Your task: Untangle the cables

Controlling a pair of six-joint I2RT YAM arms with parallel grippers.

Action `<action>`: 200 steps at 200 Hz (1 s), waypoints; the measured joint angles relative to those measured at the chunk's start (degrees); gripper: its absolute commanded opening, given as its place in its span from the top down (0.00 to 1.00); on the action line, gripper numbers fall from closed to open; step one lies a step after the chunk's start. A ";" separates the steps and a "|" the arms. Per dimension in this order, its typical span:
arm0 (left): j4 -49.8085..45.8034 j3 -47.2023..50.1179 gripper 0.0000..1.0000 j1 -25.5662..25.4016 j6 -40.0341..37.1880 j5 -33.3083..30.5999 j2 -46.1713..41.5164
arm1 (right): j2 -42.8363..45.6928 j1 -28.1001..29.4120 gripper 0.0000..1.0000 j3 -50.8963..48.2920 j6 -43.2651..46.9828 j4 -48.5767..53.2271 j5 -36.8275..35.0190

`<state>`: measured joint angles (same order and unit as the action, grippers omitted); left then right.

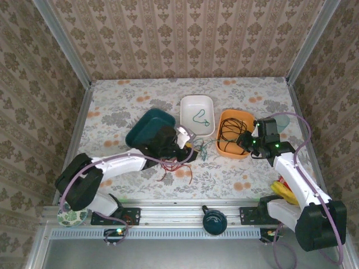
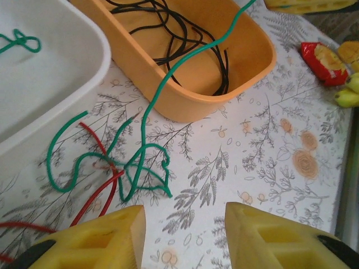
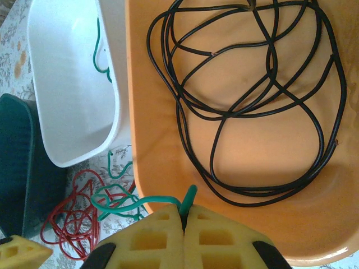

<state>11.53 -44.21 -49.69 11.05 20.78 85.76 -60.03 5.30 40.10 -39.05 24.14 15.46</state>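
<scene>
jaws of right gripper (image 3: 184, 214) clamped on green cable (image 3: 188, 197); left gripper (image 2: 184, 210) parted, empty.

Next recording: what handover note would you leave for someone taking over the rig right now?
Left gripper: open, empty, over the table near the tangle.
Right gripper: shut on the long thin green cable over the rim of the orange plastic tray.
Done: thin black cables lie coiled in the orange tray; a short green piece lies in the white plastic tray.
Left: the long green cable is looped with the thin red cables on the table; separate them.
</scene>
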 measured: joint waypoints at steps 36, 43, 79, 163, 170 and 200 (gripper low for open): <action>-2.99 -6.32 0.63 -1.79 -3.76 -2.67 7.67 | 0.00 0.00 1.00 -0.48 0.00 -0.02 0.15; -3.45 -7.37 0.64 -1.88 -4.57 -3.19 9.05 | 0.00 0.00 1.00 -0.48 -0.02 -0.02 0.24; -6.29 -10.34 0.71 -1.88 -7.76 -4.96 14.08 | 0.00 0.00 1.00 -0.46 -0.17 -0.26 0.85; -5.60 -9.53 1.00 -1.97 -9.35 -6.01 16.24 | 1.29 0.11 1.00 -0.46 -0.22 0.44 -0.92; -5.18 -8.87 1.00 -1.97 -9.27 -6.05 15.47 | 1.57 0.13 1.00 -0.46 -0.22 0.74 -1.44; -3.02 -5.03 1.00 -1.55 -7.74 -4.96 8.72 | 2.80 0.22 1.00 -0.46 -0.17 2.29 -4.15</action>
<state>8.51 -49.23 -51.24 3.31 15.81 94.48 -57.23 5.52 39.64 -39.22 26.44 11.31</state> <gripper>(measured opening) 0.053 0.064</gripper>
